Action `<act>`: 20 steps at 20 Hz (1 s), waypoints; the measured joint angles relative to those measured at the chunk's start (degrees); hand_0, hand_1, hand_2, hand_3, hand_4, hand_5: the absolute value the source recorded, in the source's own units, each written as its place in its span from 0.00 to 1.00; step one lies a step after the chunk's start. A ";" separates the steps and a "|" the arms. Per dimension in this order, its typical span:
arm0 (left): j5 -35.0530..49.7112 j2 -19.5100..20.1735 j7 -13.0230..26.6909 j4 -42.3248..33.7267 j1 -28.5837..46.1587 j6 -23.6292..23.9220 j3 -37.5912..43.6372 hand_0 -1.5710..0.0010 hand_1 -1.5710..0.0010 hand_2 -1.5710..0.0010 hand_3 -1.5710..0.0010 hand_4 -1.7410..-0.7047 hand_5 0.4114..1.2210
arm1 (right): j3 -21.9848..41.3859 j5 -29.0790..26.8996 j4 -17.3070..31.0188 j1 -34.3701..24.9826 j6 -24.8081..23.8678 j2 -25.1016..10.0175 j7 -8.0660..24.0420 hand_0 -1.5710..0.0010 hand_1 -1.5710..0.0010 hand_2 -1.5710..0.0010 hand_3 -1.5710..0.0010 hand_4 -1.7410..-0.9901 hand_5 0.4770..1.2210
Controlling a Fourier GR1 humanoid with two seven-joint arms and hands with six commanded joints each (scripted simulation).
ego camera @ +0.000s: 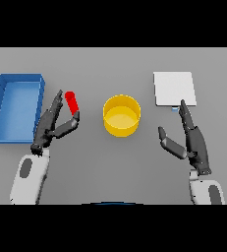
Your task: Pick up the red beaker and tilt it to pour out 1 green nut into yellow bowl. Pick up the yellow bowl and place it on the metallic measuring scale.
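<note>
The red beaker (72,102) is a small, slim red cylinder, leaning so that its rim end points up and toward my left and its base lies lower, toward the middle of the table. It sits in the fork of my left hand (53,124): my straight fingers run up along its outer side, and my thumb (73,119) comes up under its lower end. I cannot tell whether thumb and fingers truly press on it or only frame it, and I see no nut inside; the opening is too small to read.

Just past the beaker toward the middle stands the yellow bowl (121,115), round, upright, with a paler floor and nothing I can make out in it. A clear strip of grey table (110,167) separates beaker and bowl.

On my far right lies the metallic measuring scale (174,88), a pale square plate with a small tab at its near edge. My right hand (192,140) rests below it, fingers straight and relaxed, thumb spread out toward the bowl, the fingertips reaching up just to the scale's near edge by the tab. It holds nothing.

On my far left a blue bin (15,107) lies close beside my left hand's fingers; its outer wall nears the view's edge.

Between bowl and scale the table is open.
</note>
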 measured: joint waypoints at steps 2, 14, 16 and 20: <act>0.17 -0.81 -0.57 3.64 -2.54 0.44 0.73 1.00 1.00 1.00 1.00 0.38 0.38 | -0.22 -0.11 0.94 -0.67 -0.12 0.22 1.25 1.00 1.00 1.00 1.00 0.54 0.28; 0.32 -0.23 -3.99 19.43 -15.18 0.40 4.50 1.00 1.00 1.00 1.00 0.40 0.37 | -0.85 -0.53 1.32 -1.44 -0.24 0.04 0.53 1.00 1.00 1.00 1.00 0.57 0.28; 0.48 -0.33 -5.39 21.19 -16.34 0.42 4.98 1.00 1.00 1.00 1.00 0.38 0.39 | -0.54 -0.24 -0.26 -0.59 -0.28 -0.16 0.20 1.00 1.00 1.00 1.00 0.58 0.27; 0.51 -2.19 -8.57 24.48 -18.36 2.21 5.72 0.84 0.82 0.80 0.86 0.29 0.47 | -0.28 0.10 0.09 -0.85 -0.47 0.20 0.92 1.00 1.00 1.00 1.00 0.60 0.28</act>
